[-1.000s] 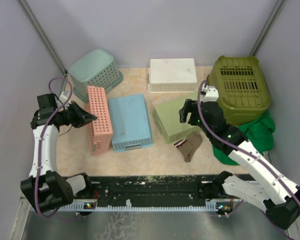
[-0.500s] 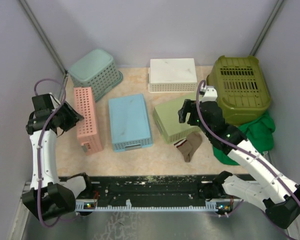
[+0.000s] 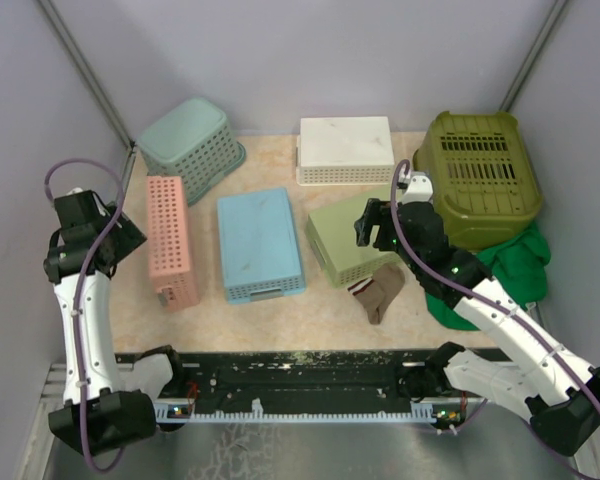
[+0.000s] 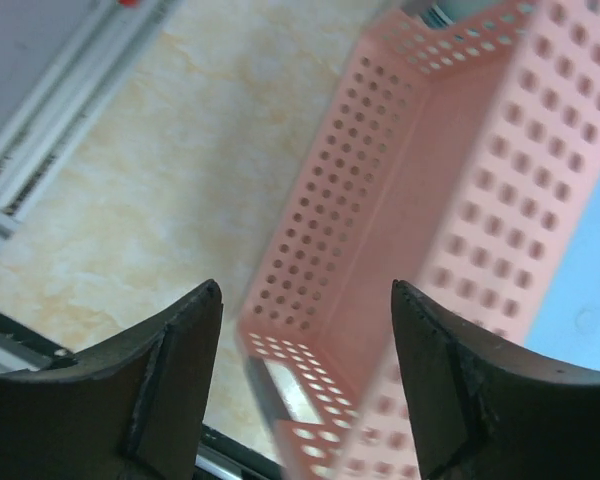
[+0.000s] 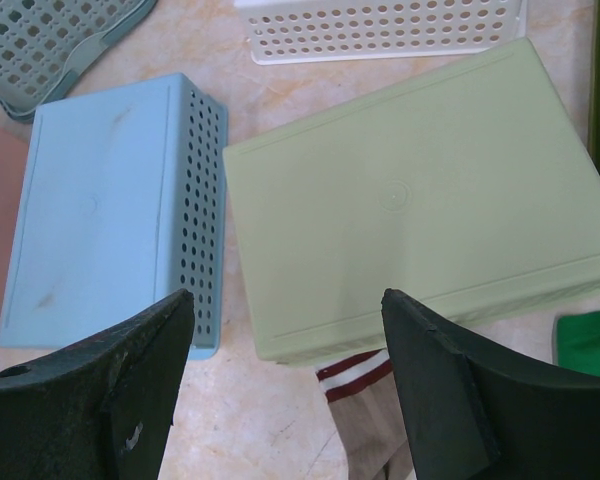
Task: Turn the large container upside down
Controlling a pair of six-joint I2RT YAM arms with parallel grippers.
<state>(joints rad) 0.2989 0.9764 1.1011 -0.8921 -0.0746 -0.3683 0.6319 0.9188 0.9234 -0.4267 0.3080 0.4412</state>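
Observation:
The biggest container here is an olive green basket [image 3: 480, 175] at the back right, slotted base facing up, resting partly on a green cloth [image 3: 510, 262]. My right gripper [image 3: 365, 225] hangs open to its left, over a light green box [image 5: 420, 200] that lies flat base up; nothing sits between its fingers [image 5: 285, 295]. Over at the left, a long pink perforated basket [image 3: 170, 240] stands on its long side on the table. My left gripper [image 3: 128, 242] is open just left of it and apart from it. The left wrist view shows that pink basket [image 4: 450, 200] beyond the open gripper [image 4: 305, 290].
A teal basket [image 3: 190, 145] lies at the back left, a white basket [image 3: 345, 150] at the back middle and a blue one [image 3: 260, 243] upside down in the middle. A brown striped sock [image 3: 382, 290] lies by the light green box. Walls close in on both sides.
My left gripper has opened, let go of the pink basket and drawn back to the left. The pink basket has dropped from its tilt to stand on its long side. The right arm has not moved.

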